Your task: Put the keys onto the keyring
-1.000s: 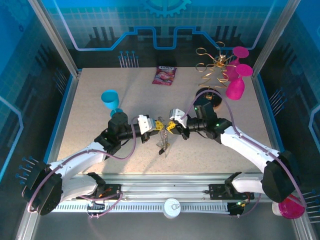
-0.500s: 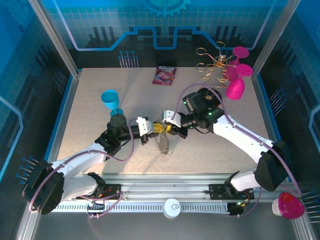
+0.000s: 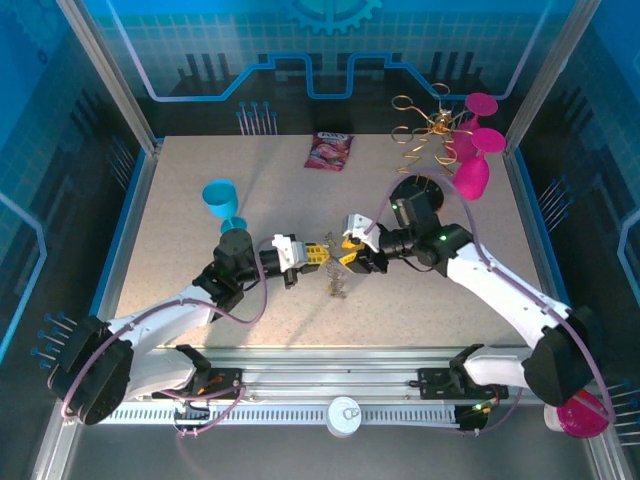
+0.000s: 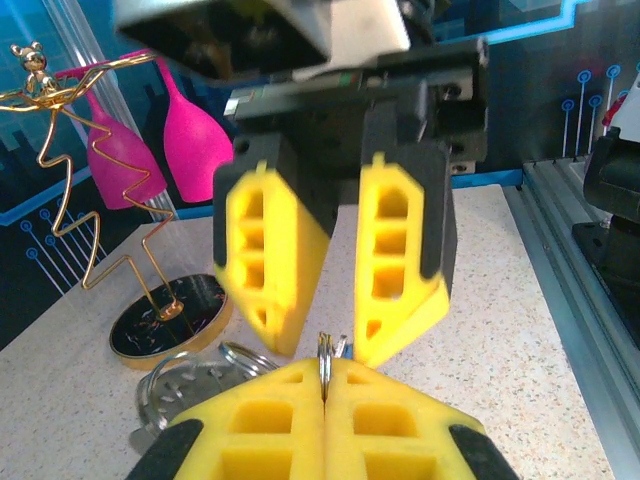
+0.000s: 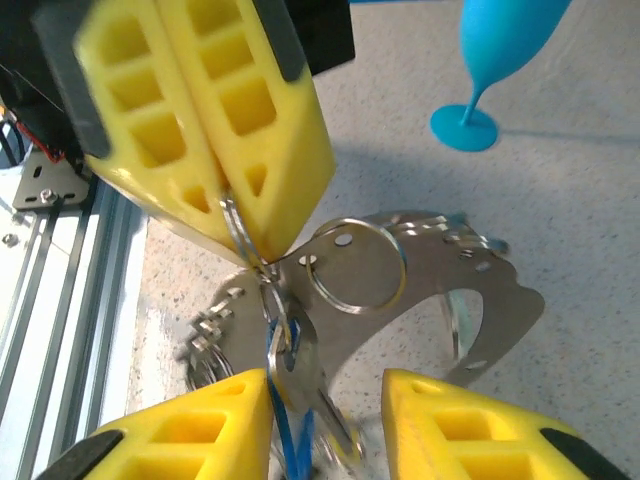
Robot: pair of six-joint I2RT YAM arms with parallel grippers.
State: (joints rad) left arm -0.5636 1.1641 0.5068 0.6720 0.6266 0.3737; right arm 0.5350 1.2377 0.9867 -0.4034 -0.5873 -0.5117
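One speckled tabletop (image 3: 200,180), blue walls (image 3: 470,50) around; left hand (image 3: 318,256) clenches keyring (image 4: 324,352), right hand (image 3: 343,261) released.

The table (image 3: 200,190) has a speckled beige top, brightly lit, occupying the centre of the top view. Blue wall panels (image 3: 200,60) printed with circuit-line graphics enclose it at the upper, left and right edges. A gear emblem (image 3: 335,12) sits at upper centre. Aluminium posts (image 3: 108,80) frame the upper corners. A slotted metal rail (image 3: 300,385) runs along the lower edge.
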